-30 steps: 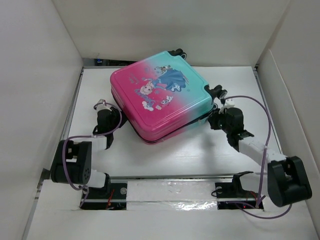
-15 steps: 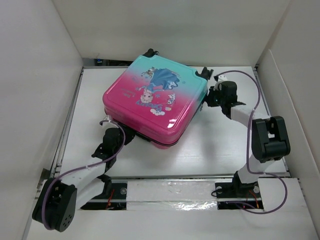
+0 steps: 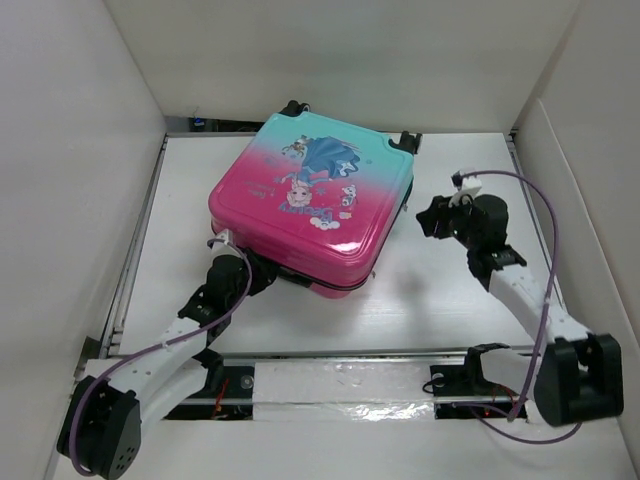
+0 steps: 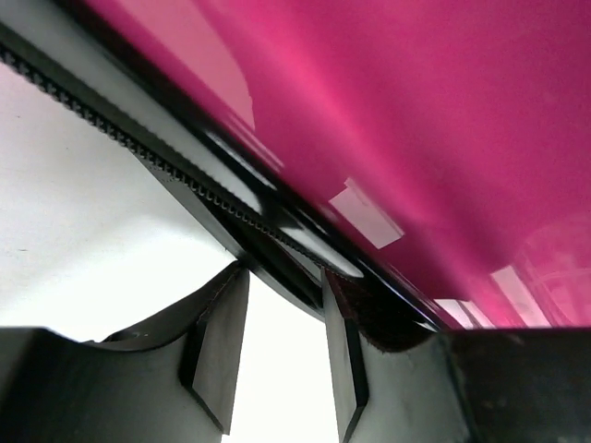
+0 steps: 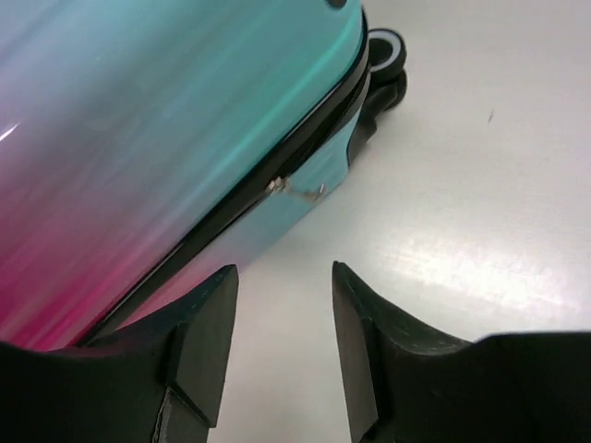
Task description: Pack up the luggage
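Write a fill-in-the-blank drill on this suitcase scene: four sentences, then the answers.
1. The small hard-shell child's suitcase lies on the white table with its lid ____.
2. Its shell fades from pink at the near end to ____ by the black wheels.
3. The right claw stands open beside the suitcase, holding ____.
4. The left claw is at the shell's ____ end.
Missing words: closed; teal; nothing; pink.
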Available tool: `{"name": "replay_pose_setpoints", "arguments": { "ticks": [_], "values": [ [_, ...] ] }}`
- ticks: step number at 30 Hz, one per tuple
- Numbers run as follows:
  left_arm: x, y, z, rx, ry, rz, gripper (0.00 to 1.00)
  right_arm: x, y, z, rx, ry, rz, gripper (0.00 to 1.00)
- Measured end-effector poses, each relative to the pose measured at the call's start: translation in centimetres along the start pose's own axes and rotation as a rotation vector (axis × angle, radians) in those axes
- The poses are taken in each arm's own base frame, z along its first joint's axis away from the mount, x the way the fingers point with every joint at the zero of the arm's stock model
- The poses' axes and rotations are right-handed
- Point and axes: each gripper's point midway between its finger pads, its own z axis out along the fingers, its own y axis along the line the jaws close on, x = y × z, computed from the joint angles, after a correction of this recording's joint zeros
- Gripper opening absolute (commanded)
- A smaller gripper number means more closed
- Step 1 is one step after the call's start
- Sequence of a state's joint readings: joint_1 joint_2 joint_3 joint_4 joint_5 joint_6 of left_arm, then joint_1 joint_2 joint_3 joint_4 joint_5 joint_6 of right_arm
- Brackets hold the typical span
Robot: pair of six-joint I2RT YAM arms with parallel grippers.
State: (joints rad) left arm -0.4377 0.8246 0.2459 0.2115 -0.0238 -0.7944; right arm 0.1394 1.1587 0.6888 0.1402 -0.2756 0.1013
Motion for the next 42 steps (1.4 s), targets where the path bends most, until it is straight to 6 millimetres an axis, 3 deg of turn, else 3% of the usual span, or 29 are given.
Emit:
{"name": "replay_pose_setpoints", "arguments": {
  "ticks": [2,3,4,5,9,12,13,17,22,26,31,35,39,40,42],
  "values": [
    [0.1,0.0,-0.1,0.001,0.003,0.011,0.28,0.9,1.1,-1.9,-0.023,-0.027,-0.016,0.04],
    [0.1,0.1,-0.2,0.001,0.005,0.015,0.26,1.8,2.0,-2.8,-0.047,-0.03,-0.027,0.0],
    [0.1,0.1,-0.3,0.001,0.006,0.016,0.21,2.8,3.0,-3.6,-0.084,-0.029,-0.033,0.0],
    [0.2,0.1,-0.3,0.002,0.011,0.017,0.02,3.8,4.2,-4.3,-0.126,-0.029,-0.041,0.0],
    [-0.1,-0.9,-0.9,0.044,0.007,0.015,0.0,8.6,8.5,-6.7,-0.299,-0.001,-0.042,0.0],
    [0.0,-2.2,-1.6,0.099,0.027,0.041,0.0,11.7,11.4,-8.2,-0.407,0.026,-0.056,0.19],
    [0.1,-2.5,-1.9,0.109,0.04,0.052,0.0,12.2,12.0,-8.4,-0.43,0.031,-0.067,0.34],
    [0.5,-3.0,-2.6,0.12,0.07,0.099,0.0,12.1,13.9,-8.5,-0.473,-0.006,-0.131,0.44],
    [2.3,-4.4,-3.3,0.156,0.143,0.172,0.0,12.0,14.4,-6.7,-0.454,-0.039,-0.199,0.49],
    [3.8,-4.8,-3.4,0.15,0.179,0.243,0.0,13.2,13.9,-4.7,-0.413,0.003,-0.261,0.49],
    [6.2,-7.2,-4.1,0.198,0.22,0.334,0.0,13.5,14.4,-2.9,-0.42,0.016,-0.295,0.49],
    [6.1,-8.4,-3.5,0.221,0.2,0.334,0.0,13.0,15.0,-2.6,-0.434,-0.013,-0.301,0.48],
    [5.9,-8.7,-3.4,0.229,0.187,0.329,0.0,13.0,15.2,-2.0,-0.438,-0.027,-0.293,0.38],
    [5.8,-8.7,-3.4,0.228,0.184,0.329,0.0,13.0,15.3,-1.9,-0.439,-0.032,-0.291,0.3],
    [5.6,-8.7,-3.3,0.224,0.175,0.328,0.0,13.1,15.6,-1.7,-0.448,-0.045,-0.273,0.21]
  ]
}}
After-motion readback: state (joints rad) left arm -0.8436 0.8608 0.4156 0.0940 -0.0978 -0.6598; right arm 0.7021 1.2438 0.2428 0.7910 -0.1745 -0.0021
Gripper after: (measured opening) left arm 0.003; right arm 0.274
